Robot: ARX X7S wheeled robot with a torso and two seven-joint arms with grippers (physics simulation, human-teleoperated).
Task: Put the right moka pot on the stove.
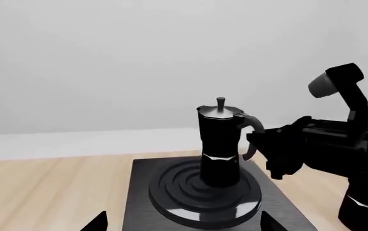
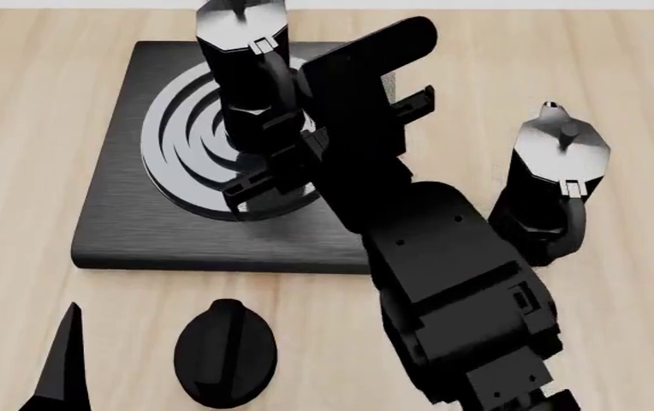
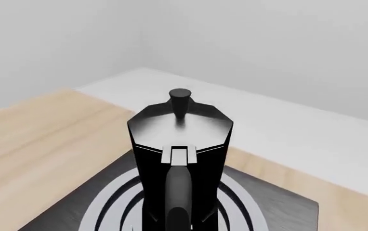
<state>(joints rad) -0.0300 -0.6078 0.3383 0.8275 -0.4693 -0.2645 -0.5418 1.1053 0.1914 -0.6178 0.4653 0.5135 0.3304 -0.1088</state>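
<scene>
The right moka pot (image 2: 241,51), black with a silvery lid, stands upright on the ringed burner (image 2: 184,137) of the black stove slab (image 2: 121,214). It also shows in the left wrist view (image 1: 219,144) and close up in the right wrist view (image 3: 180,139). My right gripper (image 2: 268,171) reaches over the stove and is closed round the pot's curved handle (image 1: 256,126), which sits dead centre in the right wrist view. My left gripper (image 1: 182,224) is open and empty, low in front of the stove (image 1: 139,192).
The second, identical moka pot (image 2: 549,171) stands on the wooden table to the right of the stove, close beside my right forearm. A round black knob (image 2: 227,351) lies in front of the stove. A pale wall lies beyond the table's far edge.
</scene>
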